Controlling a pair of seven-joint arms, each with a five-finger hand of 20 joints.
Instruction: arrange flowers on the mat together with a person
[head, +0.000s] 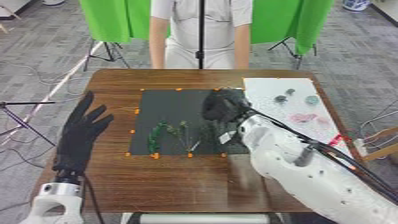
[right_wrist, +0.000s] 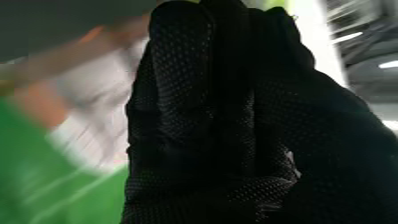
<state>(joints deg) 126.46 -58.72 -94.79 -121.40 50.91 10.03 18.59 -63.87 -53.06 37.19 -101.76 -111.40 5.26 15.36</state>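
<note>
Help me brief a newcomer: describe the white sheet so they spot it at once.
Start at the brown wooden table. The white sheet lies toward the robot's right, beside the dark mat. Unlike that mat, which bears green stems, the sheet carries pink pieces.

Desk (head: 169, 182): one. Dark mat (head: 169, 107): one. White sheet (head: 266, 87): one. Long stems (head: 184, 135) on the dark mat: at least three, overlapping, exact count unclear. Small dark green pieces (head: 281, 99): two. Pale grey-green piece (head: 312, 100): one. Pink flowers (head: 304, 118): more than one, clustered, exact count unclear. Orange tabs (head: 155, 156) round the dark mat: at least six.
</note>
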